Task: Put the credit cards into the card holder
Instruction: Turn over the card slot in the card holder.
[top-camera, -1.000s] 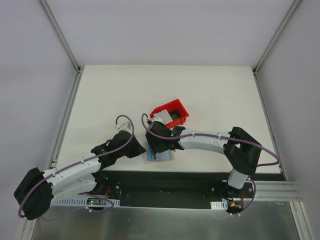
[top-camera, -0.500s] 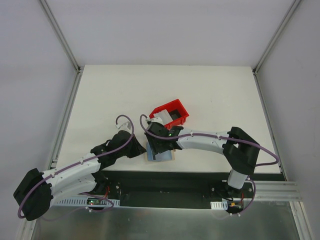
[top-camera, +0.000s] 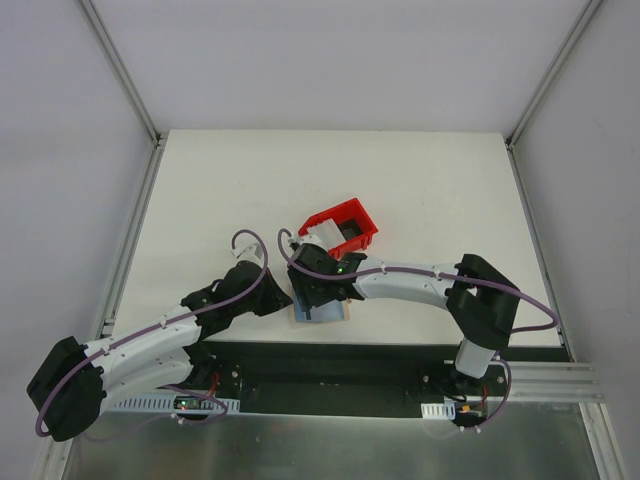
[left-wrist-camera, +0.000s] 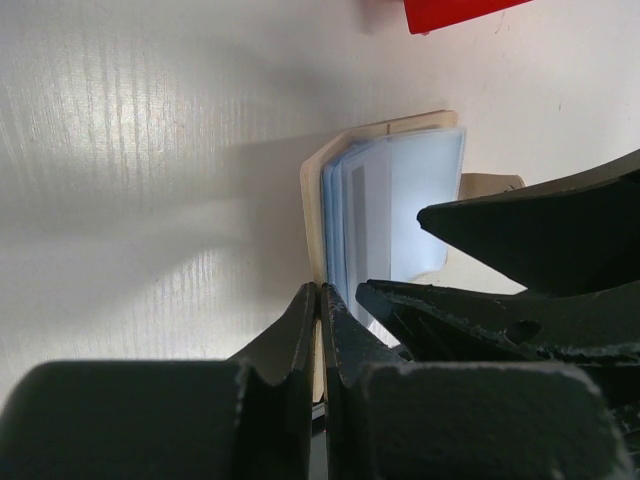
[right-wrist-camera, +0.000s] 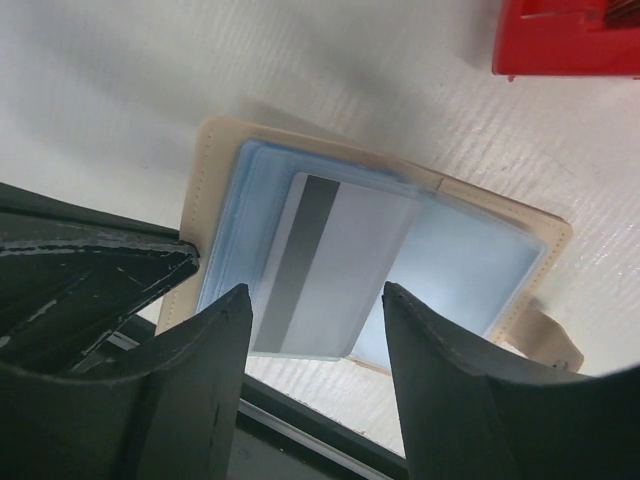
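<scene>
Credit card, whitish black-striped plastic, looks thin, stiff, slick: pinch its long edges; your right gripper straddles it spread, left gripper pressed together at tan leather-like card holder.

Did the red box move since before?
No. Measured from the table's far edge, the red box is in the same spot as before.

Top view: card holder mostly hidden under right gripper; red bin contents too small to tell. Both wrist views: red bin cut off at top edge.
</scene>
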